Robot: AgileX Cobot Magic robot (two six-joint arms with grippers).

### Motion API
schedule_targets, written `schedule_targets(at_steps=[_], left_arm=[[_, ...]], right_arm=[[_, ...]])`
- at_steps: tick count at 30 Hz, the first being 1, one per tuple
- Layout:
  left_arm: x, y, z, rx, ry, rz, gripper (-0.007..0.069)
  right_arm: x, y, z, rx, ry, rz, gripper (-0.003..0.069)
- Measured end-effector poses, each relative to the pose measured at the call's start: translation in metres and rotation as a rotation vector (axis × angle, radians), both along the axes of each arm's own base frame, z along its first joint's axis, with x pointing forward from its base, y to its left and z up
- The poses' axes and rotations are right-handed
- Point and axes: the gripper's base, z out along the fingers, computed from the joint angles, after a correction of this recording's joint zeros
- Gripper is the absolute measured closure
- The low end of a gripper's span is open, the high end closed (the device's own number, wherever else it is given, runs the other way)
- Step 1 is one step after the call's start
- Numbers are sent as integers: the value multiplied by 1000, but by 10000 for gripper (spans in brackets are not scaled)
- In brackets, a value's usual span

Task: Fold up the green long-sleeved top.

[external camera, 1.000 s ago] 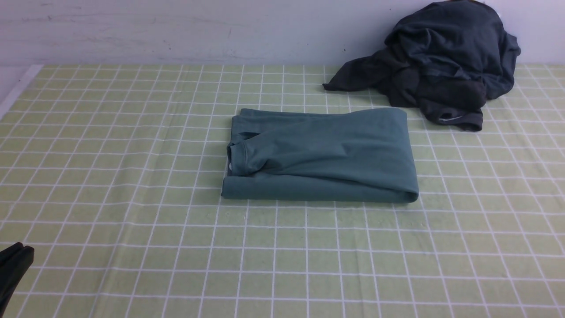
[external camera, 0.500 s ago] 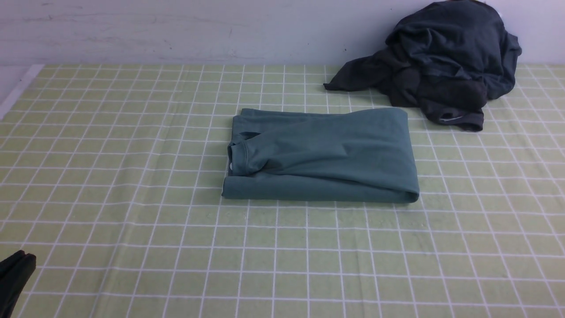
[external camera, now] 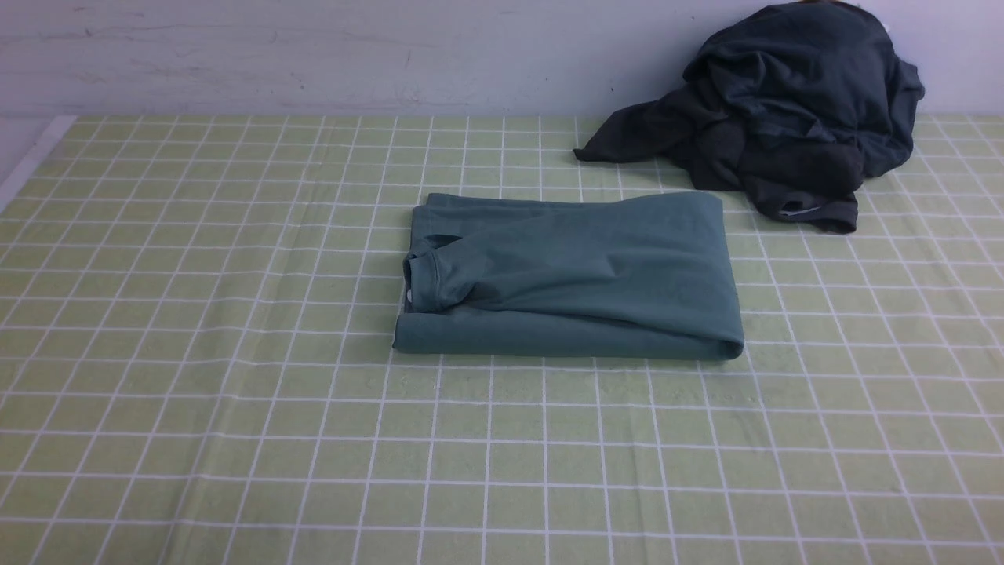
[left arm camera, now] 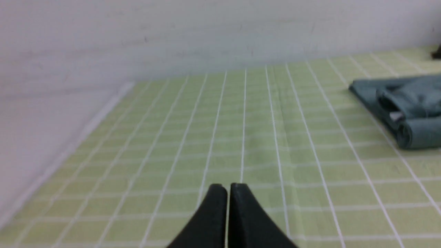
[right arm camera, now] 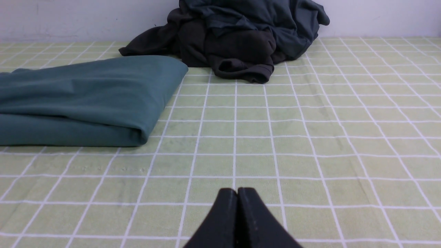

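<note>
The green long-sleeved top [external camera: 572, 275] lies folded into a thick rectangle at the middle of the checked cloth, its ribbed collar at the left end. The left wrist view catches that collar end of the top [left arm camera: 403, 110]; the right wrist view shows the rounded right end of the top [right arm camera: 86, 100]. My left gripper [left arm camera: 226, 187] is shut and empty over bare cloth, well off to the top's left. My right gripper [right arm camera: 237, 191] is shut and empty too, near the front and to the right of the top. Neither arm appears in the front view.
A heap of dark charcoal and slate-blue garments [external camera: 784, 118] sits at the back right against the wall [external camera: 314, 55], close behind the top's far right corner [right arm camera: 241, 38]. The green checked cloth [external camera: 235, 431] ends at a pale strip on the far left [external camera: 31, 157].
The left gripper's dark tip, seen at the lower left edge of the front view, sank lower and has now left that view. The top has not moved.
</note>
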Motion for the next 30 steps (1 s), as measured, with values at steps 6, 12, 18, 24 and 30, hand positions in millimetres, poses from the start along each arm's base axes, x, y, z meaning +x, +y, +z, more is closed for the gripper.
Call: schedule_targets(at_steps=[6, 12, 18, 24, 30], left_arm=[[-3, -3, -11, -123, 138, -16, 624], [-3, -6, -11, -117, 144, -69, 624], [-3, -6, -11, -113, 144, -76, 624], [-3, -6, -11, -105, 144, -79, 624], [-3, -6, -11, -105, 144, -80, 624]], right_arm=[[0, 0, 0, 0, 1, 0, 673], [0, 0, 0, 0, 1, 0, 673], [0, 0, 0, 0, 1, 0, 673], [0, 0, 0, 0, 1, 0, 673], [0, 0, 0, 0, 1, 0, 673]])
